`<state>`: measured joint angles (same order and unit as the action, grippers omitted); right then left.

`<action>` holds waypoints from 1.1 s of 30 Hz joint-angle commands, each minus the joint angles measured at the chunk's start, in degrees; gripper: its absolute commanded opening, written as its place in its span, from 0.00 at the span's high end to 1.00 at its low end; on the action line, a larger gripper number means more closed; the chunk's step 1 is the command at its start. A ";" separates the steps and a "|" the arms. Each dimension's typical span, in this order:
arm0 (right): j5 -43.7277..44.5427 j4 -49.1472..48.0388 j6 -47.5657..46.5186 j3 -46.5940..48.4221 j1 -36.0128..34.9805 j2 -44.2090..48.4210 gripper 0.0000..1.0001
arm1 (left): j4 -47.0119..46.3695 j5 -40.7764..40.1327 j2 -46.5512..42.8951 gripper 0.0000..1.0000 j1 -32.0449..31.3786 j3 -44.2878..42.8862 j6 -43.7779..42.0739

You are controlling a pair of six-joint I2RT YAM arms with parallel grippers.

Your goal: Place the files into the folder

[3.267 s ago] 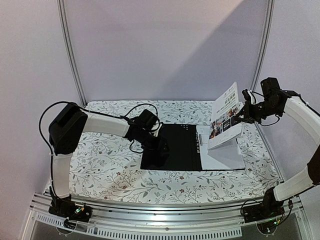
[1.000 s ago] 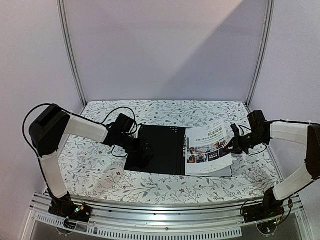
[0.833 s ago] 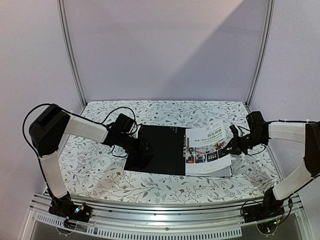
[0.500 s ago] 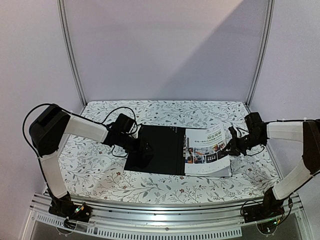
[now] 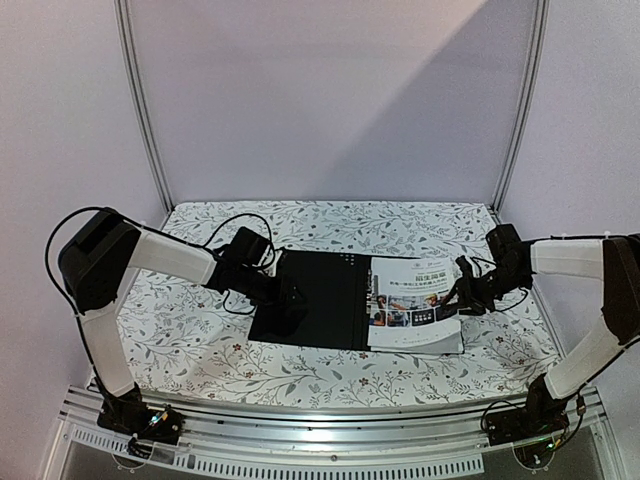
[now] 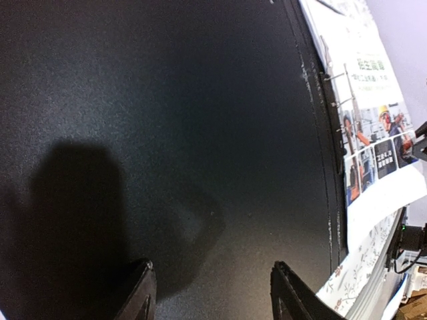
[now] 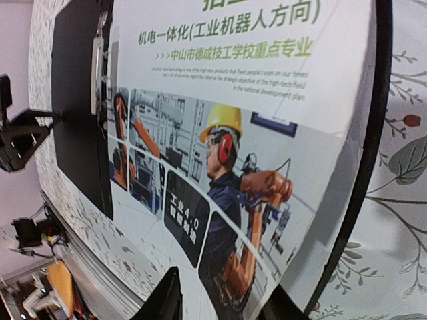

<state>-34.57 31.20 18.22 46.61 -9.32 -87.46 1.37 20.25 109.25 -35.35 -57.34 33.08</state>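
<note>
The colourful printed brochure sheet (image 5: 415, 300) now lies in the open black-lined folder (image 5: 320, 295), its right edge still bowed up. The right fingers (image 7: 167, 297) spread to release it, while the left fingers (image 6: 141, 297), held apart, pin the cover.

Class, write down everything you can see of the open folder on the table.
The folder lies open and flat on the flower-patterned tablecloth, its matt black inside facing up; the outside is hidden. A slim metal clip runs beside the central fold. The left half is bare, with the open left gripper over it, contact unclear. The files, a colourful brochure on top, cover the right half, leaving a thin black rim showing.
</note>
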 commanded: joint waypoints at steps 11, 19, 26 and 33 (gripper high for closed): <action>6.92 2.66 -1.70 2.30 -1.07 -1.38 0.46 | 13.49 -3.86 5.02 0.40 0.37 3.11 -0.47; 13.56 5.46 -2.19 3.58 -1.39 -0.38 0.35 | 14.18 -5.13 4.00 0.38 -0.47 1.09 -2.33; 16.71 5.86 -2.75 2.45 -1.44 0.73 0.24 | 12.45 -5.24 -1.73 0.36 -3.79 -3.68 -8.89; 14.91 1.40 -1.79 2.48 -1.40 -2.41 0.24 | 13.74 -15.23 -9.93 0.32 -11.94 -5.71 -22.21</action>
<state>-19.40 35.77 16.19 49.12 -10.48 -87.94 12.10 12.23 104.38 -42.22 -61.06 20.84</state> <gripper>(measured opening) 0.764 0.671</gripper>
